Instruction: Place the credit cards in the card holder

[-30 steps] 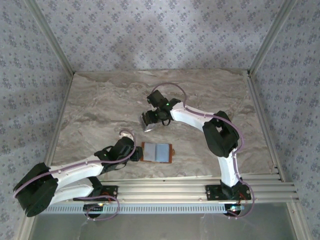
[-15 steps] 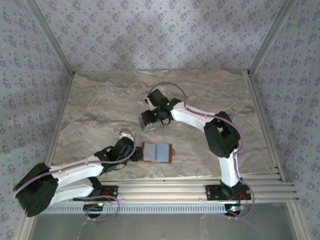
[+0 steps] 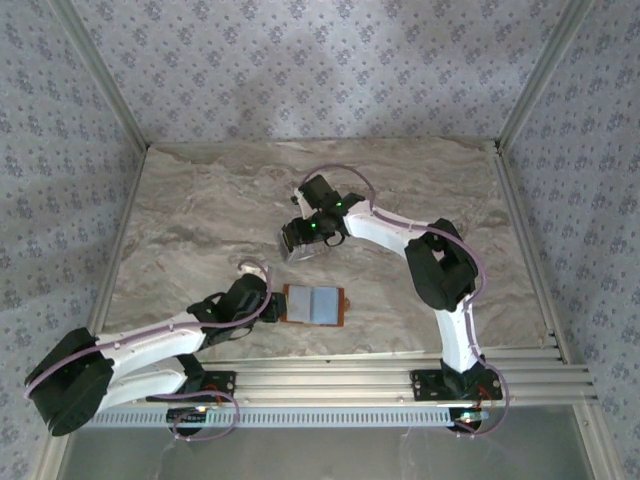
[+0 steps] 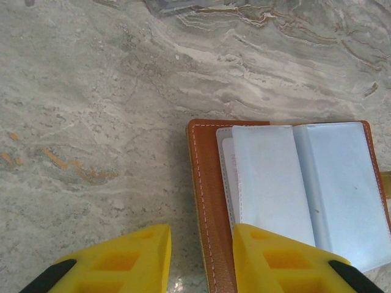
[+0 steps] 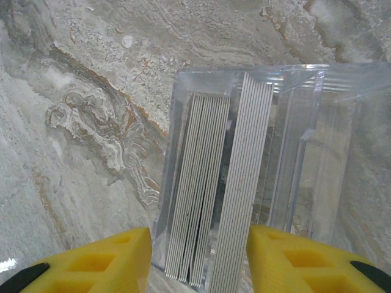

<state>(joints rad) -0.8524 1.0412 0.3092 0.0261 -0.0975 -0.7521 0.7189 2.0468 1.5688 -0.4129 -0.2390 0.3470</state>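
The left fingers (image 4: pixel 122 259) are low over the marbled surface (image 4: pixel 91 91), near its front edge. They stand a narrow way apart and clamp nothing. The card holder (image 4: pixel 305 183) lies open and flat on the surface just in front of them, with its blue-grey inside facing up. Its brown stitched left edge runs into the gap between the two fingers. One finger is over bare surface beside the holder, and the other overlaps the holder's near left corner. Whether that finger presses on the leather cannot be told. From above, the card holder (image 3: pixel 314 304) sits just beside the left arm's tip.

Further back and near the middle of the surface, the right fingers (image 5: pixel 104 259) point down at a clear box (image 5: pixel 305 122). The credit cards (image 5: pixel 201 183) stand on edge inside it in two packed stacks. These fingers stand moderately apart: one is outside the box's left wall, the other is over its interior, and the card stacks lie mostly between them. Whether either finger touches the box or the cards cannot be told. The box is well apart from the card holder.
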